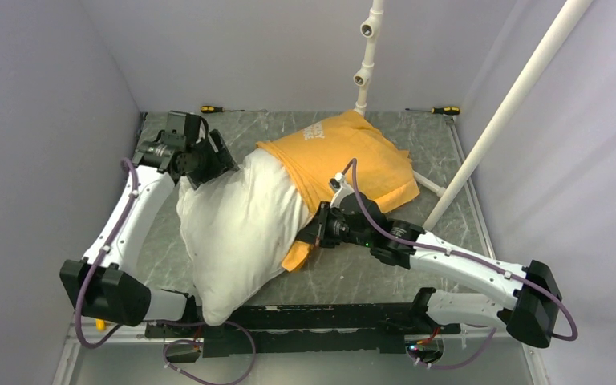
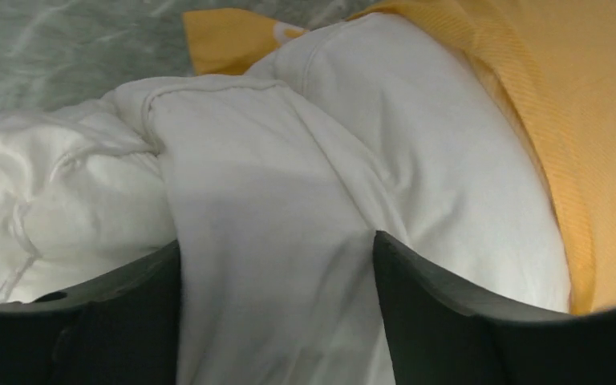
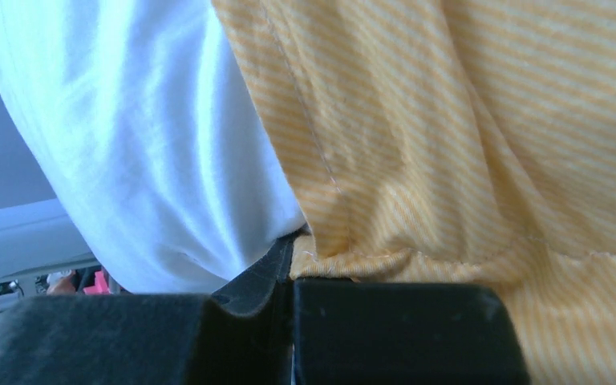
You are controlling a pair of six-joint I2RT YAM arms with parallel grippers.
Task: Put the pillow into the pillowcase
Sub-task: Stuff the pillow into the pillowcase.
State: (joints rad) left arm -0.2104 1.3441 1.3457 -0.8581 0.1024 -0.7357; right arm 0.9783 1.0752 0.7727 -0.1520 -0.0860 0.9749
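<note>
The white pillow (image 1: 237, 228) lies slanted across the marbled table, its far end tucked inside the orange-yellow pillowcase (image 1: 353, 160). Its near end hangs over the front rail. At the pillow's upper left corner my left gripper (image 1: 208, 164) is open. In the left wrist view the jaws of the left gripper (image 2: 277, 241) stand wide apart, with a fold of the pillow (image 2: 417, 144) between them and the pillowcase (image 2: 601, 144) at right. At the case's opening my right gripper (image 1: 317, 233) is shut. The right wrist view shows the right gripper (image 3: 293, 261) pinching the pillowcase (image 3: 449, 144) hem beside the pillow (image 3: 160, 160).
Two screwdrivers (image 1: 212, 108) (image 1: 445, 110) lie along the back edge. A white pipe stand (image 1: 366, 56) rises behind the pillowcase, and a slanted white pipe (image 1: 513, 96) crosses at the right. Grey walls close in on three sides. A black rail (image 1: 329, 317) runs along the front.
</note>
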